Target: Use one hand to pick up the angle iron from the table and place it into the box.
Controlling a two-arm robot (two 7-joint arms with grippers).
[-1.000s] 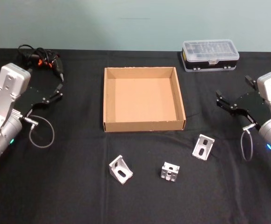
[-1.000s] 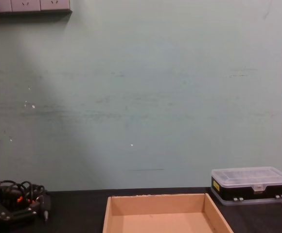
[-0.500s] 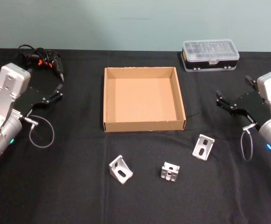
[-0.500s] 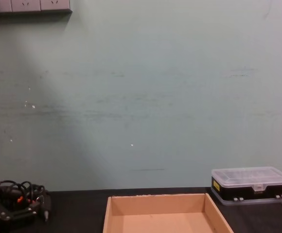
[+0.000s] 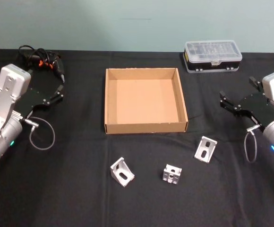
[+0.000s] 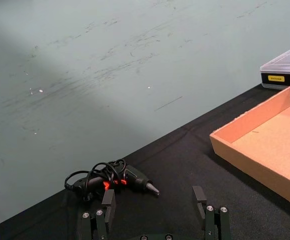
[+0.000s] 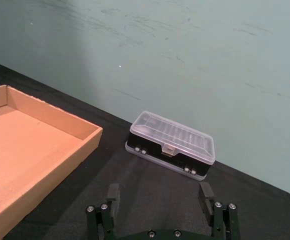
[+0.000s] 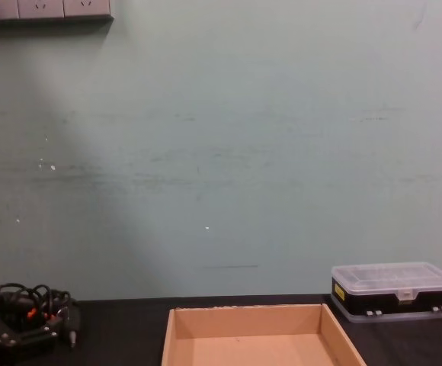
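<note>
Three silver angle irons lie on the black table [image 5: 71, 194] in front of the box: one [image 5: 122, 171] at the left, one [image 5: 172, 173] in the middle, one [image 5: 205, 149] at the right. The tan cardboard box [image 5: 145, 126] stands empty at the table's centre, and it also appears as the box [image 6: 257, 152] and the box [image 7: 15, 195] in the wrist views. My left gripper [image 5: 60, 89] hovers open at the far left, well away from the irons. At the far right my right gripper [image 5: 236, 89] is open, above and right of the nearest iron. The left gripper [image 6: 154, 197] and right gripper [image 7: 160, 192] each hold nothing.
A clear-lidded black plastic case [image 5: 213, 56] sits at the back right, near the right gripper. A black hot glue gun with coiled cable [image 5: 42, 60] lies at the back left. Bare tabletop surrounds the irons, and a pale green wall stands behind the table.
The right arm has drifted slightly to the right, away from the box. The left arm, box and irons have not moved.
</note>
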